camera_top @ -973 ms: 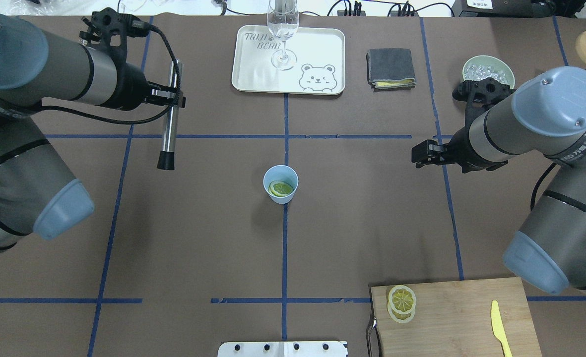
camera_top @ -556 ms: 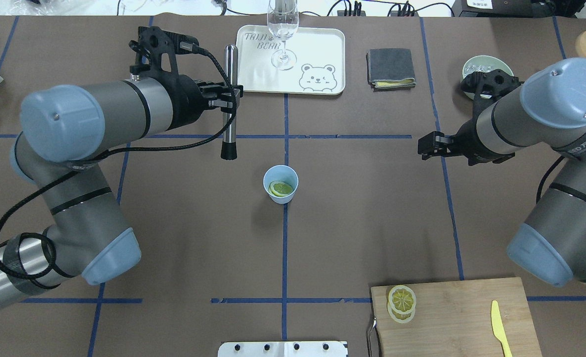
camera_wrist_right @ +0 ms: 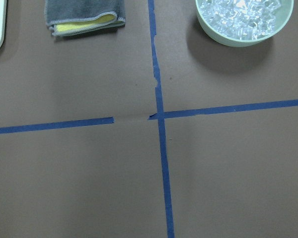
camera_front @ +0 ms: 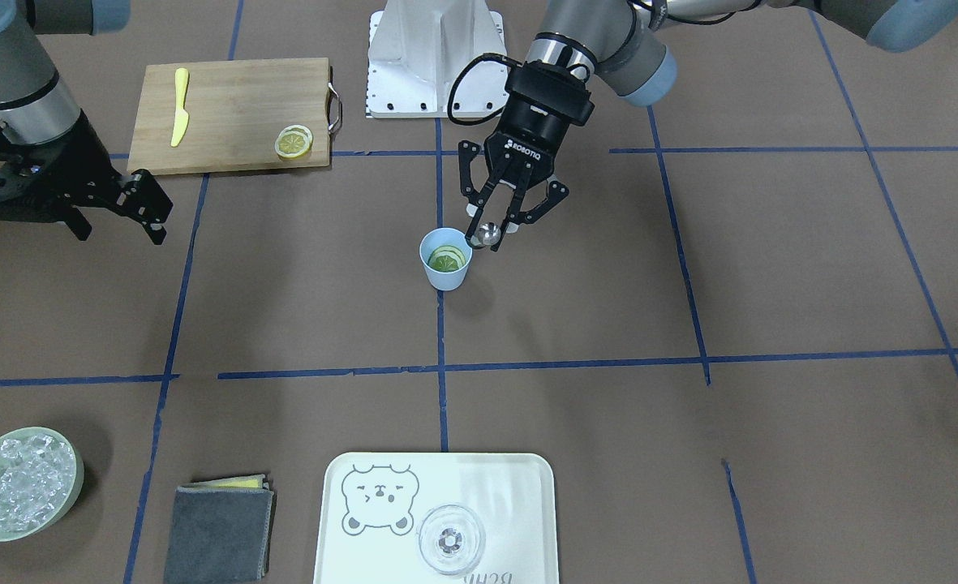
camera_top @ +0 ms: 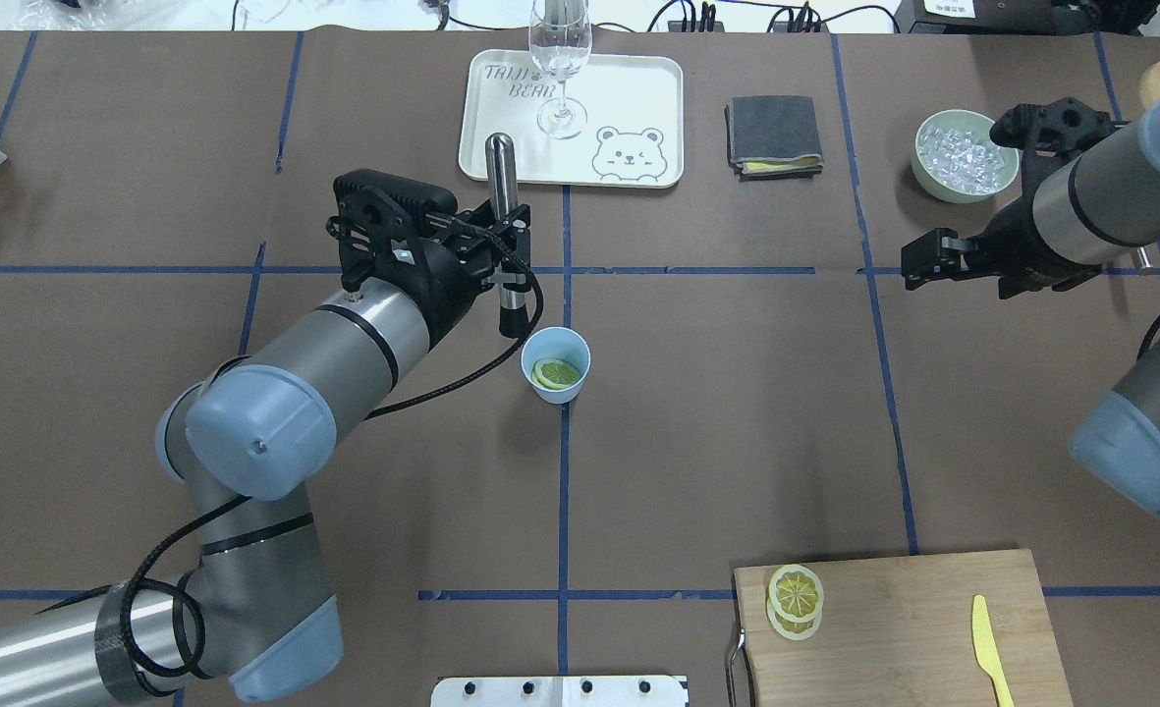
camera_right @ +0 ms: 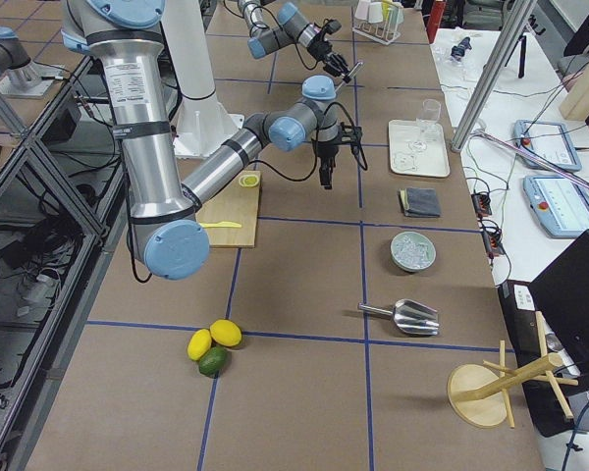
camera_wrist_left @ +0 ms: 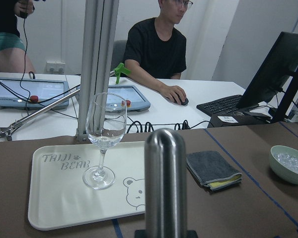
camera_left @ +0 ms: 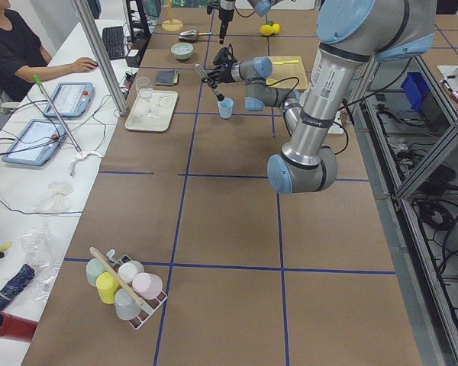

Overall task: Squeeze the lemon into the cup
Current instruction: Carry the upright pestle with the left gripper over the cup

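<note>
1. Lemon slice (camera_top: pixel 556 373) lies just beside the left gripper (camera_top: pixel 511 267), whose two fingers are pressed together on a steel rod (camera_top: pixel 502 187) with a black tip.
2. The rod is held strongly tilted. Its black tip appears by the rim of the light-blue cup (camera_top: pixel 552 395), on the cup's far left side in the overhead view. I cannot tell if the tip touches the rim.
3. The slice rests flat inside the cup, below the rim.
4. Behind the left gripper is a white tray (camera_top: pixel 638 88) with a bear drawing, and a wine glass (camera_top: pixel 560 39) stands on it. A folded grey cloth (camera_top: pixel 774 133) lies beside the tray.
5. The right gripper (camera_front: pixel 156 216) hangs well apart from the cup, near a green bowl (camera_top: pixel 923 174) of ice. It holds nothing and its fingers look spread.
6. On the near right corner of the table is a wooden cutting board (camera_top: pixel 894 628) with two more slices (camera_top: pixel 796 594) and a yellow knife (camera_top: pixel 987 653).
</note>
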